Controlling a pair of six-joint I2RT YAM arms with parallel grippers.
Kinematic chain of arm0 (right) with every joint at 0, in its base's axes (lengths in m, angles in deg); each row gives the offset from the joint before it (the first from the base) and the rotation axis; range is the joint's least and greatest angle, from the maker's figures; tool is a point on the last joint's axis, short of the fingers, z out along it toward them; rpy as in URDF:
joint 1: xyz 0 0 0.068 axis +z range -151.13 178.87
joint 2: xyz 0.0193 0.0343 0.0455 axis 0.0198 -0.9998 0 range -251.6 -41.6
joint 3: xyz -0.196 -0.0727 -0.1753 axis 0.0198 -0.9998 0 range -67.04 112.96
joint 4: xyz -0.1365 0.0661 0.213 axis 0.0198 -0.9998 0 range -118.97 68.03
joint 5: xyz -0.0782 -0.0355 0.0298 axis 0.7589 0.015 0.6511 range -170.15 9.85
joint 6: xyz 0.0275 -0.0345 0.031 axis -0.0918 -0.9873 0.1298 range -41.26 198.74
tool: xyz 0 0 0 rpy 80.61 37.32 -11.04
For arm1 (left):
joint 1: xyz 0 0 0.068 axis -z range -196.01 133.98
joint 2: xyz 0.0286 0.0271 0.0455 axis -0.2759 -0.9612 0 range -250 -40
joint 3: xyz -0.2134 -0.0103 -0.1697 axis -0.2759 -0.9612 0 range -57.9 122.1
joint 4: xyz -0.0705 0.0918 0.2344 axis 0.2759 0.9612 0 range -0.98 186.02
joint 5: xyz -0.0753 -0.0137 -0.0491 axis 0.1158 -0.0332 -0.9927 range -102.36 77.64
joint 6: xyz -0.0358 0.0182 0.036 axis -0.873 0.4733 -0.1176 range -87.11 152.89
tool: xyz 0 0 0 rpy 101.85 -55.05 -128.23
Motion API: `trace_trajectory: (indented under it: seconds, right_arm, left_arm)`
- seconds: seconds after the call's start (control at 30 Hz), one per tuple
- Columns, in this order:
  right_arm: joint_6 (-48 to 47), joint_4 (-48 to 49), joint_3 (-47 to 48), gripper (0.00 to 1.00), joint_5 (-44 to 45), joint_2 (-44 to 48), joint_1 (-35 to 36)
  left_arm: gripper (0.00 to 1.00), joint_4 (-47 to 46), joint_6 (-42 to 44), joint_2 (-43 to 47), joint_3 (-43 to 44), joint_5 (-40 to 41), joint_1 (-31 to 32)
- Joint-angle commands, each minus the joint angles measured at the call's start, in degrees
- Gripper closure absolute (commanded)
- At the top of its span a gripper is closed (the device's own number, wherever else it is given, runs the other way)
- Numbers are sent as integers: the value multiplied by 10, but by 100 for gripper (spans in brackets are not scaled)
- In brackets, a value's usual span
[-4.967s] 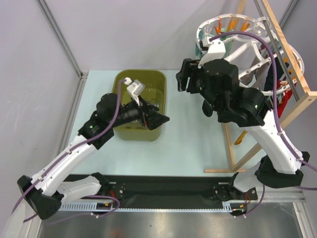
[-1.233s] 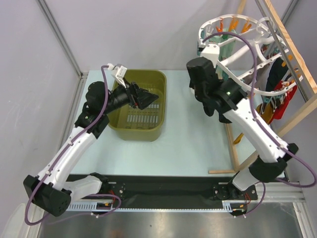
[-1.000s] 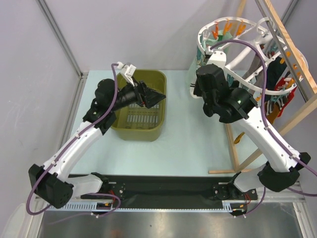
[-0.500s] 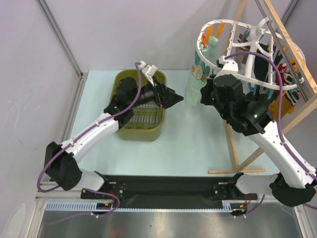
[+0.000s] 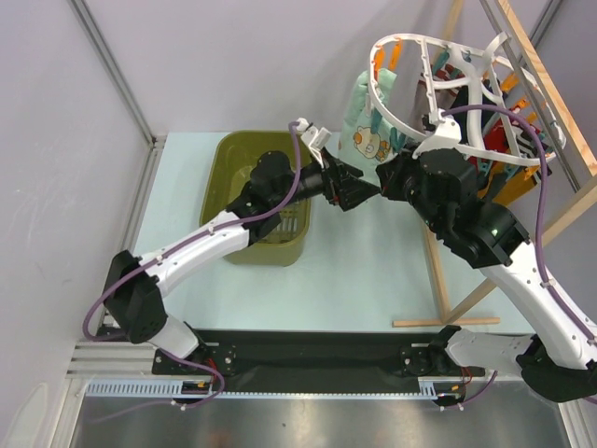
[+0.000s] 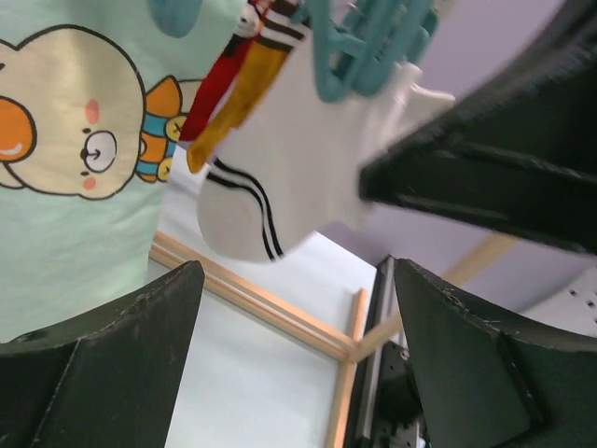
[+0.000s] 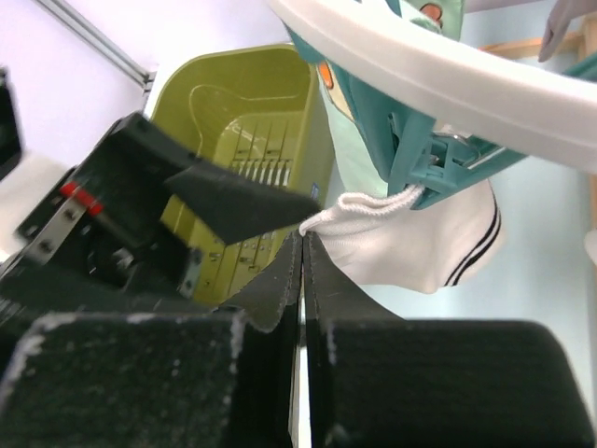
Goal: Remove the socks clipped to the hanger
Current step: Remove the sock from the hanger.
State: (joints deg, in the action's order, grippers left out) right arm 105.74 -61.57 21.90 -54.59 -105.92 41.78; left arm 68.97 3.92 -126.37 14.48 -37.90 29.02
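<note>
Left arm shift: over five seconds the left gripper has left the olive-green tub and stretched right to the hanger. The right arm has meanwhile drawn the ring down and tilted it.
Left gripper: fingers spread wide, holding nothing, framing the lower end of the white sock with black stripes.
Right gripper: fingers pressed together, apparently pinching the cuff edge of the white striped sock, which is clipped in a teal peg.
Striped sock: clipped in that teal peg, hanging limp, with a rounded toe and two thin black bands.
Mint bear sock: pegged at the ring's left rim just beside the striped one, its bear print facing the left wrist camera.
Red sock and mustard sock: bunched between those two, also hanging from the ring.
Hanger: a white ring, tilted, hung at the wooden rack, with pegs dangling.
Progress: early, by my judgement. No sock shows in the visible part of the tub, at least four are clipped, and the striped one looks next.
</note>
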Motion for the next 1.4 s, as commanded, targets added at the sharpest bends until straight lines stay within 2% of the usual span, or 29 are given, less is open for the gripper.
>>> trace_trajectory:
  seconds: [0.0,0.33,0.43,0.47,0.5,0.57,0.6,0.73,0.87,0.97,1.03,1.17,1.37]
  right_arm:
    - [15,30,-9,100,-18,15,0]
    - [20,30,-22,100,-20,29,-1]
    - [22,31,-22,100,-24,30,-1]
    - [24,31,-22,100,-25,29,-1]
    - [24,31,-20,100,-24,29,-1]
    - [27,29,-21,100,-26,30,-1]
    - [27,29,-21,100,-25,31,-1]
    - [33,22,-20,100,-17,32,-2]
    - [36,14,-11,77,-4,33,-1]
    - [36,7,6,66,12,26,-1]
    - [35,-1,22,64,28,18,2]
    - [24,-19,83,51,97,-9,11]
    - [-23,-21,140,42,186,-67,30]
  left_arm:
    - [11,-37,3,-23,45,28,7]
    - [12,-73,-12,-62,78,16,26]
    - [18,-72,-15,-69,86,23,26]
    - [21,-73,-18,-70,86,25,27]
    - [30,-75,-18,-70,86,25,26]
    - [42,-75,-21,-71,87,26,26]
    - [52,-75,-22,-71,87,24,26]
    - [76,-72,-22,-69,88,25,27]
    - [99,-60,-17,-67,94,27,28]
    - [100,-54,-13,-62,89,33,30]
    - [100,-52,-7,-57,84,37,32]
    - [100,-53,-2,-47,73,50,37]
    - [100,-49,-2,-42,71,56,37]
